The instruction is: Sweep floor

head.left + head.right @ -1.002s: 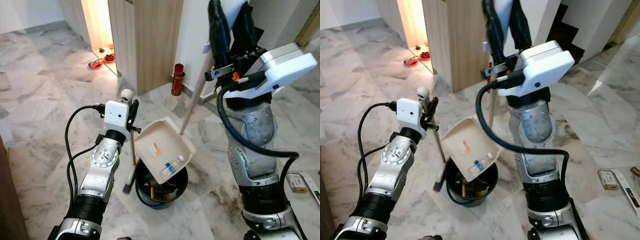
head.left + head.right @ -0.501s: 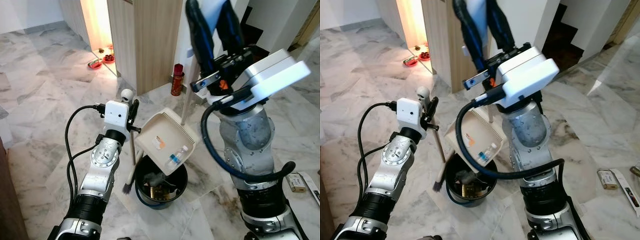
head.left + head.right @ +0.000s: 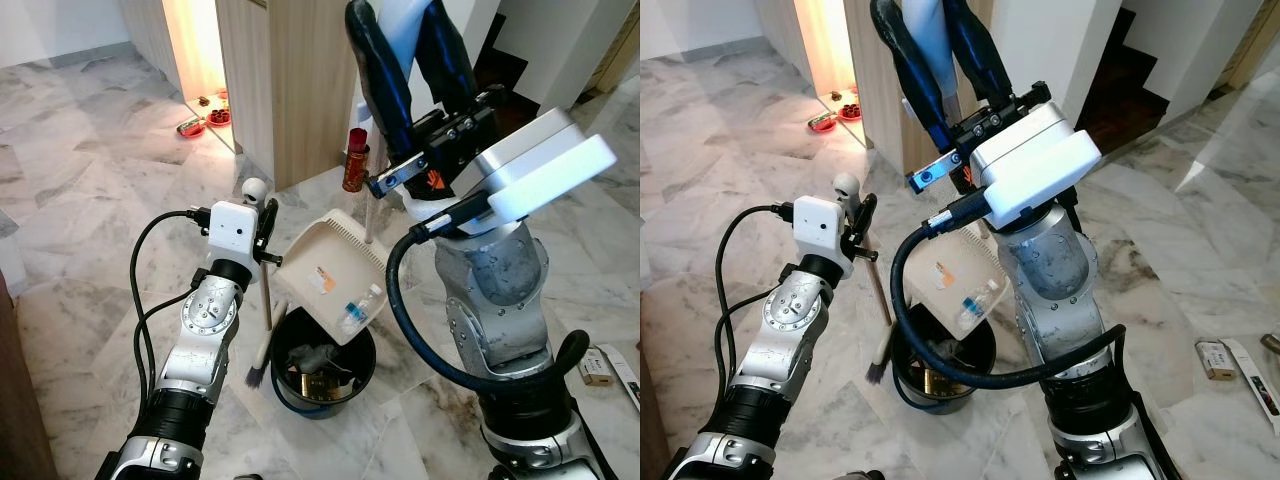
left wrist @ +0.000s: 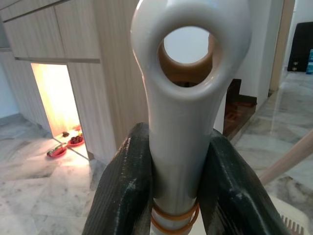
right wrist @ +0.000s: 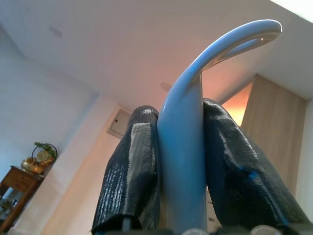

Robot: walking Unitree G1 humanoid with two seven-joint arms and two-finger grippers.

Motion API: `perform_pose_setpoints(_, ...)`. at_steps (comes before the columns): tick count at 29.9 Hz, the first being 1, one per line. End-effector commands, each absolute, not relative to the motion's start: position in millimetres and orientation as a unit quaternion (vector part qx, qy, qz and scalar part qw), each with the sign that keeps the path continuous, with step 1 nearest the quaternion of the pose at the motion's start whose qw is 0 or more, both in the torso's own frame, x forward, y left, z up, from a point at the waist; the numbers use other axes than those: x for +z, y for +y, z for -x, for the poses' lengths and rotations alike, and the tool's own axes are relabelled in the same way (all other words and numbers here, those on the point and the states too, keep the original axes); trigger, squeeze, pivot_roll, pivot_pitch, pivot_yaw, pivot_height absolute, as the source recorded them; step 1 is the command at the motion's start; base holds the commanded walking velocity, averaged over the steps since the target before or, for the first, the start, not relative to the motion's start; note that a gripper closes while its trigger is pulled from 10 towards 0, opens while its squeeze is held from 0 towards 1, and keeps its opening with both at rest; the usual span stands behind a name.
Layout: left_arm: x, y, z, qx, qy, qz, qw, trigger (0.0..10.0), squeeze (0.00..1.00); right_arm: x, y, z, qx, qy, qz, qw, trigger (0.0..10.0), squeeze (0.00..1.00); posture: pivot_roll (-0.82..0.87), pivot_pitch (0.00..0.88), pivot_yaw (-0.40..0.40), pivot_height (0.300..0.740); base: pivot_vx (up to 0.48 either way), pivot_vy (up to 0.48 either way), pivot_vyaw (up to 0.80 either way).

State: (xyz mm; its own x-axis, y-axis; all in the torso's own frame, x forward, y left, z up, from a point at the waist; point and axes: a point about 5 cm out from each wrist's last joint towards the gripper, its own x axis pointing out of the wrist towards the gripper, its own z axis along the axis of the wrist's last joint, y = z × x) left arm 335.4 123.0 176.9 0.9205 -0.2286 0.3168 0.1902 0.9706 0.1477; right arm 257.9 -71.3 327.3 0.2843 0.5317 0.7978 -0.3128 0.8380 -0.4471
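bright, sharp daylight views; warm orange glow from the cabinet recess (image 3: pixel 195 45).

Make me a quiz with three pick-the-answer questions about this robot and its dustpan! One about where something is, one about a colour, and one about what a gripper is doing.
1. Where is the dustpan?
A. Flat on the floor by the wall
B. Tilted right above the bin
C. Inside the cupboard

2. What colour is the can standing on the floor by the wooden panel?
A. Red
B. Green
C. Yellow

3. What is the left gripper doing?
A. Hanging open
B. Pinching a bottle
C. Clamped shut on the broom handle

Answers:
1. B, because the cream pan slants over the black bin with a small bottle sliding down it.
2. A, because the can is red in the eye views.
3. C, because the left wrist view shows both black fingers pressing the white handle with the hanging hole.
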Motion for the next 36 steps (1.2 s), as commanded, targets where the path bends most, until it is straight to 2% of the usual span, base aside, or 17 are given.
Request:
perform_pose_setpoints(1,190,122,-334,-0.11,-0.201,-0.055,0.972,10.0,0.0,344,-69,-236,0.27,-0.599,0.123,0.744,10.0,0.0,0.15,0.083,-0.082,0.74,0.0,0.0,0.0)
perform_pose_setpoints(19,190,122,-334,-0.109,-0.201,-0.054,0.972,10.0,0.0,339,-66,-237,0.288,-0.594,0.151,0.736,10.0,0.0,0.15,0.084,-0.086,0.74,0.0,0.0,0.0)
perform_pose_setpoints(21,190,122,-334,-0.109,-0.2,-0.054,0.972,10.0,0.0,337,-67,-239,0.284,-0.585,0.137,0.747,10.0,0.0,0.15,0.083,-0.086,0.74,0.0,0.0,0.0)
perform_pose_setpoints(25,190,122,-334,-0.11,-0.199,-0.054,0.972,10.0,0.0,330,-80,-257,0.245,-0.536,0.068,0.805,10.0,0.0,0.15,0.084,-0.085,0.74,0.0,0.0,0.0)
perform_pose_setpoints(26,190,122,-334,-0.11,-0.199,-0.055,0.972,10.0,0.0,327,-92,-268,0.217,-0.516,0.033,0.828,10.0,0.0,0.15,0.085,-0.084,0.74,0.0,0.0,0.0)
perform_pose_setpoints(28,190,122,-334,-0.109,-0.199,-0.055,0.972,10.0,0.0,325,-102,-274,0.19,-0.504,0.012,0.842,10.0,0.0,0.15,0.086,-0.084,0.74,0.0,0.0,0.0)
perform_pose_setpoints(29,189,123,-334,-0.109,-0.198,-0.055,0.973,10.0,0.0,325,-116,-282,0.151,-0.494,-0.017,0.856,10.0,0.0,0.15,0.085,-0.082,0.74,0.0,0.0,0.0)
perform_pose_setpoints(36,189,124,-334,-0.109,-0.197,-0.057,0.973,10.0,0.0,327,-138,-286,0.089,-0.489,-0.042,0.867,10.0,0.0,0.15,0.086,-0.074,0.74,0.0,0.0,0.0)
